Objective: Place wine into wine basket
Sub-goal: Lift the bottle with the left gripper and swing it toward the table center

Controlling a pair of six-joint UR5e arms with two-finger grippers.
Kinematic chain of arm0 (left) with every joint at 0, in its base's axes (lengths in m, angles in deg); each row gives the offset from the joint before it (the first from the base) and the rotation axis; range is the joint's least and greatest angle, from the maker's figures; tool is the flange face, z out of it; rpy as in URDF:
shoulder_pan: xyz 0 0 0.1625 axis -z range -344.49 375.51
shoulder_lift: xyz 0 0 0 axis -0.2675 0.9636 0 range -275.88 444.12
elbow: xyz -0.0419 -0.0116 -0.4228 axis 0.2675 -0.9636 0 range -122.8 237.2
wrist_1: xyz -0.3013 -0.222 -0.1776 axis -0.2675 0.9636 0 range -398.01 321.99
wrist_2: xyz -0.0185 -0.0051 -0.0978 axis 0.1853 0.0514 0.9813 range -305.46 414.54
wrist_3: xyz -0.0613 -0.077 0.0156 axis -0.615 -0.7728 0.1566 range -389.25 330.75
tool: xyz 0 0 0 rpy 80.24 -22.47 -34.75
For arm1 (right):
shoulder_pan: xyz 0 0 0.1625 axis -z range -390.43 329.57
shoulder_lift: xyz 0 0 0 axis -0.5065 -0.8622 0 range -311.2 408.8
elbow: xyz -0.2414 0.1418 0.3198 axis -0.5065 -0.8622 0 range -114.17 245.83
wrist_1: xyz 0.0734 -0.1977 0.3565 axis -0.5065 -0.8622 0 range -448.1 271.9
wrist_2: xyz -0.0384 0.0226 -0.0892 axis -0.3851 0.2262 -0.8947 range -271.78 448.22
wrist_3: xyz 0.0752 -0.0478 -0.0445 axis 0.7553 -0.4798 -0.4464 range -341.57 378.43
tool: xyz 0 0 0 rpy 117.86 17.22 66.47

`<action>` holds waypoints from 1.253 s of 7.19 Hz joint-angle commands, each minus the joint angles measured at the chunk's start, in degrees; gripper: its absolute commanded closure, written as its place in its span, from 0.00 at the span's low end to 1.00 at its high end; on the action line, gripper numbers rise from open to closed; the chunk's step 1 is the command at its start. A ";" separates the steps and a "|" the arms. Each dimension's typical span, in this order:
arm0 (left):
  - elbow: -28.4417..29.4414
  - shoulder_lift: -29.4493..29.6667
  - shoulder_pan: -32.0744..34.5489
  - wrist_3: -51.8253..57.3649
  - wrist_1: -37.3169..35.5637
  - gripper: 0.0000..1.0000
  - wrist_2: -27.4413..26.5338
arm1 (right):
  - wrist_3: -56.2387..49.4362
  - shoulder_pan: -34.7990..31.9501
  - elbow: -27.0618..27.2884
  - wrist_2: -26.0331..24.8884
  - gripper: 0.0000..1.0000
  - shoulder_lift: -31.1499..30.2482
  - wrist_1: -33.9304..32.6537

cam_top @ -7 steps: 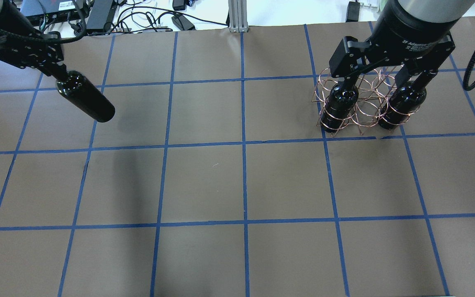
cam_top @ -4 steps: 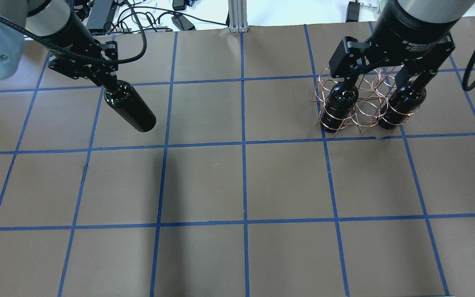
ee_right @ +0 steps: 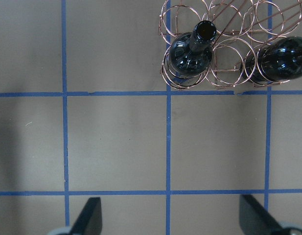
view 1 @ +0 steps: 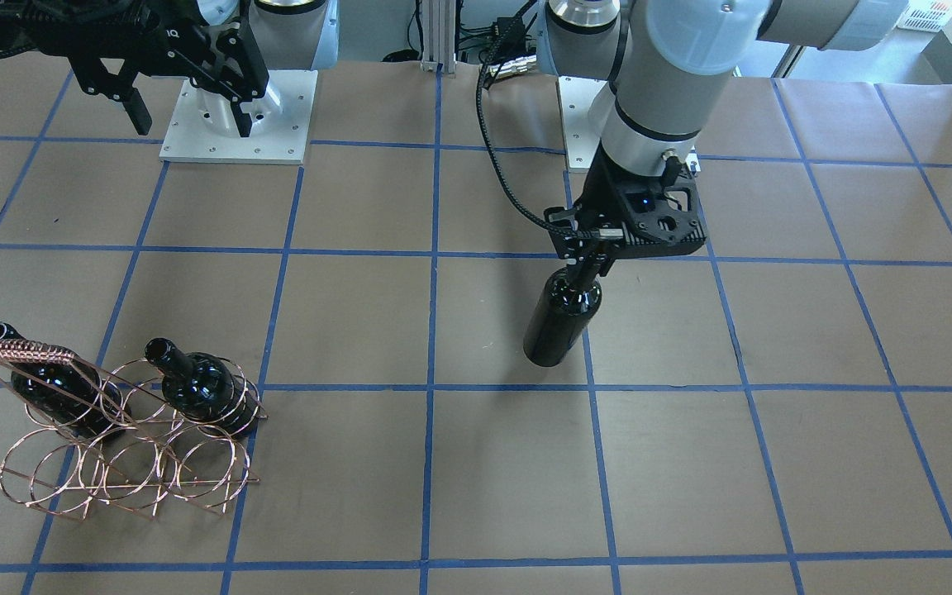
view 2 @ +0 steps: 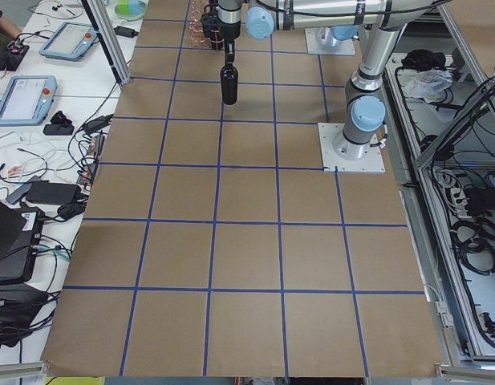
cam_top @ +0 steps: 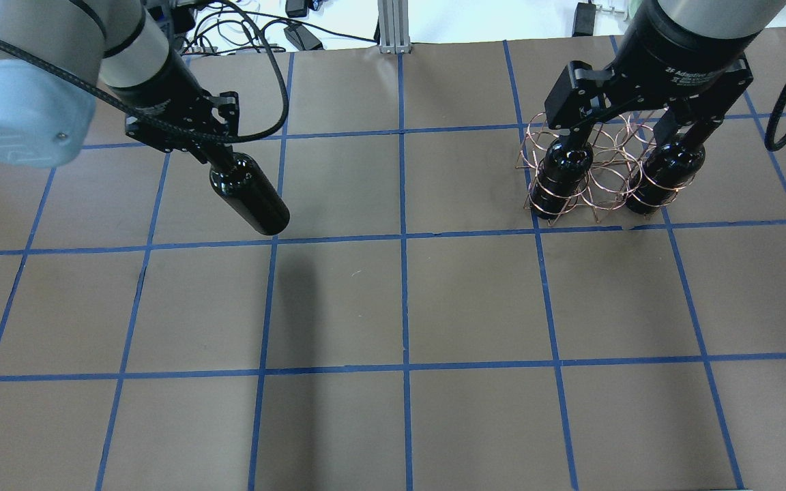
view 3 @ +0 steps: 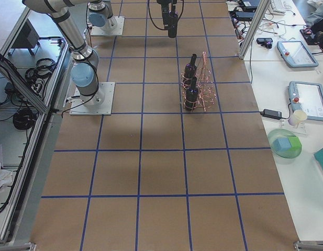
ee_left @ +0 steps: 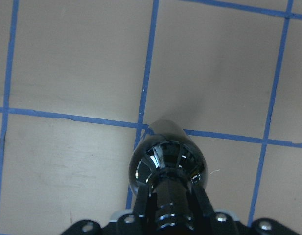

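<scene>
- My left pincer [view 1: 585, 266] pinches the neck of the wine [view 1: 557, 321], which hangs base-down, slightly tilted, off the surface [view 1: 476, 463], just right of centre in the front-facing view
- My right pincer [ee_right: 170, 218] is spread wide, high in the upper left of that same view
- The wine basket [view 1: 125, 463] stands in the lower left, well apart from the wine
- A second bottle [view 1: 205, 387] and a third bottle [view 1: 54, 390] sit neck-up in its rings, one toward each end
</scene>
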 commanded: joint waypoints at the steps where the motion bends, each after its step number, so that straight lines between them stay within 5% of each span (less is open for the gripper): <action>1: -3.92 -1.26 2.65 -1.37 0.36 1.00 0.10 | 0.00 -0.04 0.00 0.00 0.00 0.00 0.00; 9: -8.08 -3.02 5.21 -0.58 1.15 1.00 0.10 | 0.00 0.05 0.00 0.00 0.00 0.00 0.00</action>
